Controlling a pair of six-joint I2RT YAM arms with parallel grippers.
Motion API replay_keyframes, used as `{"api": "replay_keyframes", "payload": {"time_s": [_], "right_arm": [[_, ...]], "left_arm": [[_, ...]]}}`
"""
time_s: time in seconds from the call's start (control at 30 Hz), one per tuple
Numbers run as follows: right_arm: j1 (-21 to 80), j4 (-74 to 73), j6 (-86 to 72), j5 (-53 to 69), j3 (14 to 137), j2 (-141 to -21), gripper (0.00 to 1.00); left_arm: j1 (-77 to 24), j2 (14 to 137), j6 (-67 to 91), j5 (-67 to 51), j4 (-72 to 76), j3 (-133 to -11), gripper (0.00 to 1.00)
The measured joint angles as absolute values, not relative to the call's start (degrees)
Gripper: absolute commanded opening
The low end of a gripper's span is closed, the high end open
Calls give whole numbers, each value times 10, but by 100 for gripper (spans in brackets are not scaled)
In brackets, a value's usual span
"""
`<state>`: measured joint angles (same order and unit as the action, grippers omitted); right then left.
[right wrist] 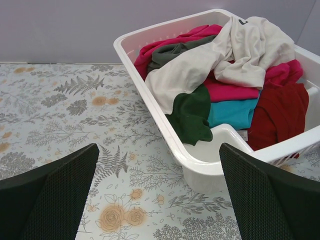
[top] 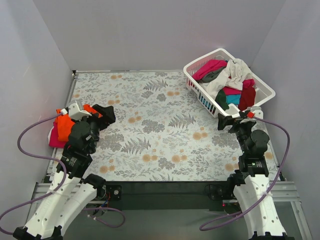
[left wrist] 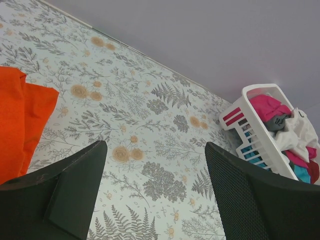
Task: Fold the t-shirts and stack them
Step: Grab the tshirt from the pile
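Observation:
A folded orange t-shirt point(top: 63, 126) lies on a folded magenta one point(top: 54, 140) at the table's left edge; the orange one also shows in the left wrist view point(left wrist: 22, 122). My left gripper point(top: 104, 114) is open and empty just right of that stack, above the floral cover. A cream-white t-shirt lies on top of magenta point(right wrist: 230, 92), teal point(right wrist: 232, 112), grey point(right wrist: 175, 50), dark green and dark red point(right wrist: 280, 115) shirts in the white basket point(top: 200, 95). My right gripper point(top: 231, 121) is open and empty beside the basket's near corner point(right wrist: 215, 165).
The grey floral table cover point(top: 160, 130) spans the table between the arms. Grey walls close in the back and sides. The basket stands at the back right, tilted to the table edges.

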<state>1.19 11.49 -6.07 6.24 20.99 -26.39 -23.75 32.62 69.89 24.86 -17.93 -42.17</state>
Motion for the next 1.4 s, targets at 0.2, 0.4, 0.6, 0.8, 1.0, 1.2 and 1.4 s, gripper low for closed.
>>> {"api": "replay_keyframes", "payload": {"time_s": [0.2, 0.4, 0.6, 0.8, 1.0, 1.2, 1.4], "right_arm": [[12, 85, -61, 29, 241, -270, 98], [12, 28, -58, 3, 354, -373, 98], [12, -25, -54, -18, 542, -565, 96], [12, -57, -57, 3, 650, -722, 92], [12, -71, -61, 37, 711, -842, 87], [13, -72, -66, 44, 733, -921, 86], [20, -55, -75, 25, 736, -951, 86]], "left_arm": [[-240, 321, 700, 256, -180, -422, 74], [-243, 317, 703, 262, -180, -421, 77], [-248, 328, 710, 277, -195, -421, 77], [-256, 324, 714, 289, -201, -420, 78], [-267, 313, 716, 298, -202, -416, 79], [-276, 308, 716, 309, -202, -416, 79], [-284, 305, 716, 321, -202, -416, 79]]}}
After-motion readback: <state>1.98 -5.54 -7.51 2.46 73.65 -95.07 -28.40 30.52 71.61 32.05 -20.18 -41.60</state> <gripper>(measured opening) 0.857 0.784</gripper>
